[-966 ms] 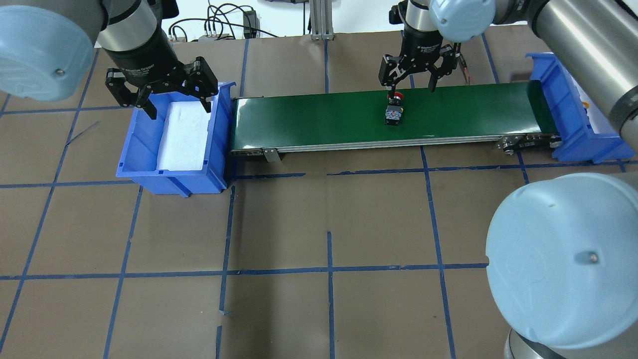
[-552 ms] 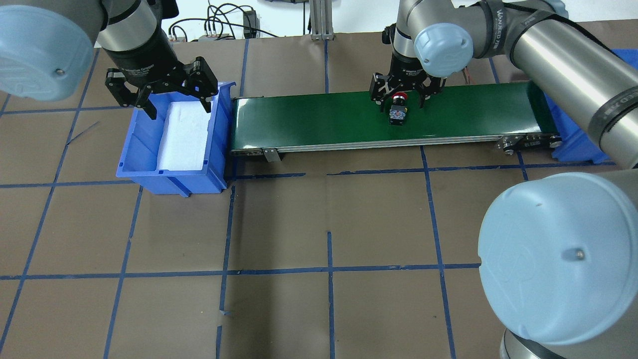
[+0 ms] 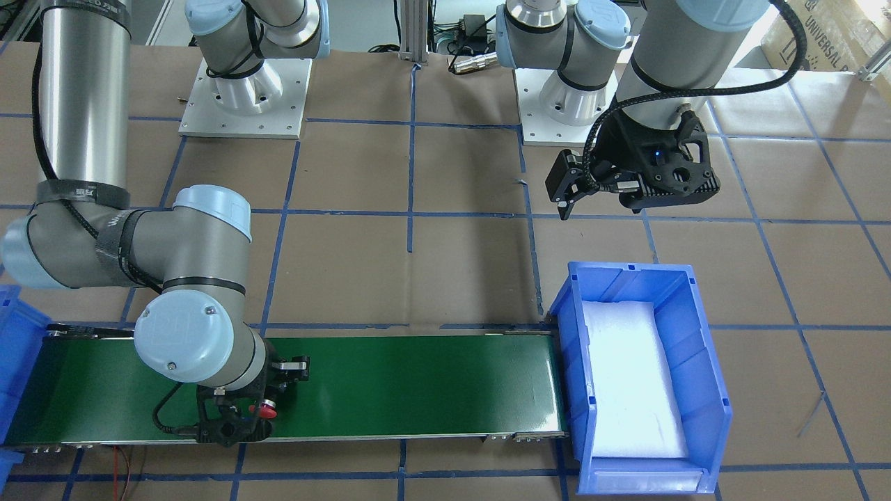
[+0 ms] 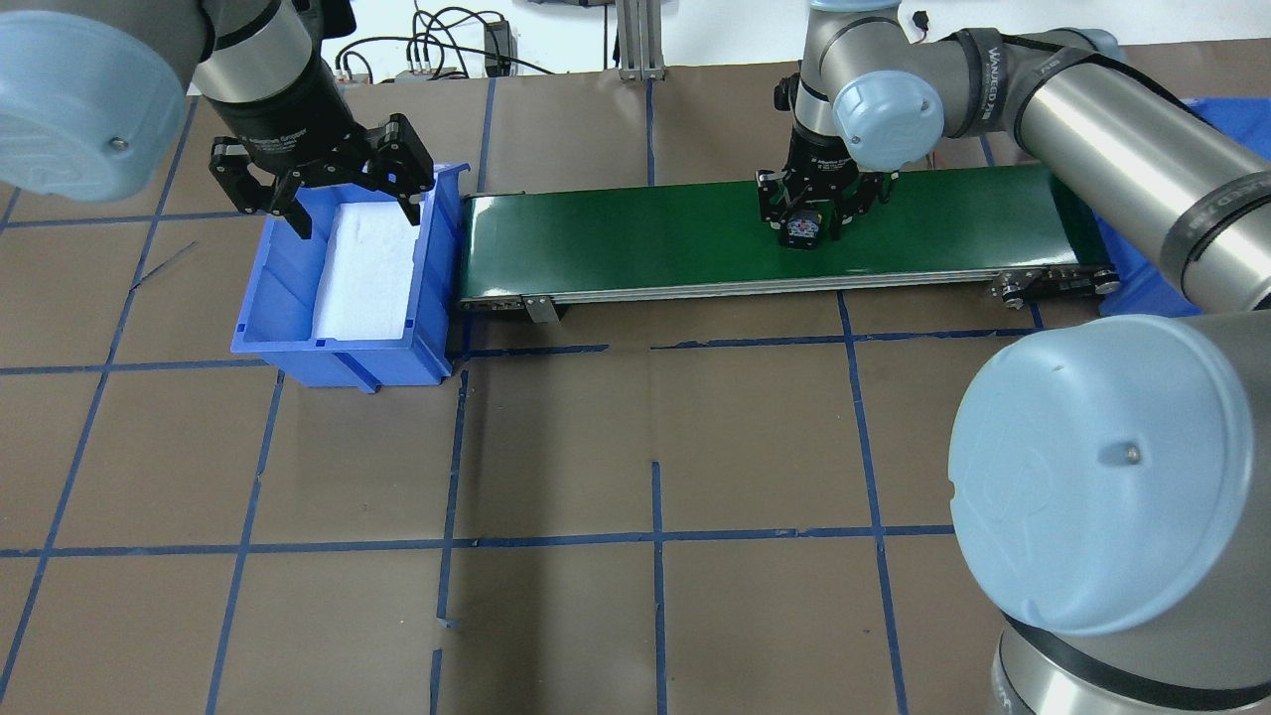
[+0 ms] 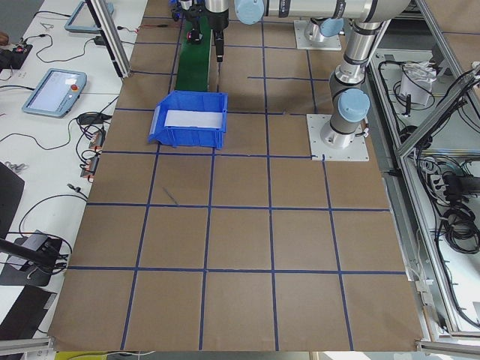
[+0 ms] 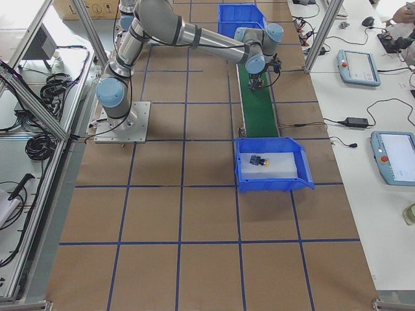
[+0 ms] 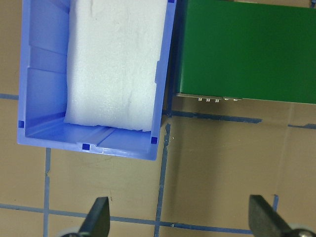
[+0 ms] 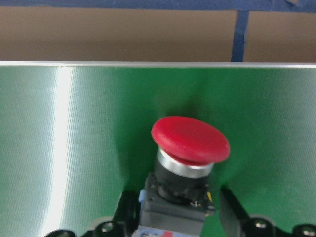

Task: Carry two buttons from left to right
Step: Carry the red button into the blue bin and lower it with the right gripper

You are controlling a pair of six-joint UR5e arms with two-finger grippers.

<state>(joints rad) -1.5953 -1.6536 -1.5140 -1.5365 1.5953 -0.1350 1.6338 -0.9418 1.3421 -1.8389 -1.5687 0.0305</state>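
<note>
The red button lies on its side on the green belt, right of its middle. In the right wrist view its red cap sits above the black-grey body. My right gripper is low over it, fingers starting to close on both sides of the body. The red cap also shows in the front view. The yellow button lies on white foam in the right blue bin. My left gripper is open and empty above the left blue bin, which holds only foam.
The belt runs between the two bins. The right bin is mostly hidden by my right arm in the overhead view. Cables and an aluminium post stand at the table's far edge. Brown paper with blue tape lines covers the table.
My right gripper has come down around the red button and its fingers are starting to close on the body. The left arm has not moved.
</note>
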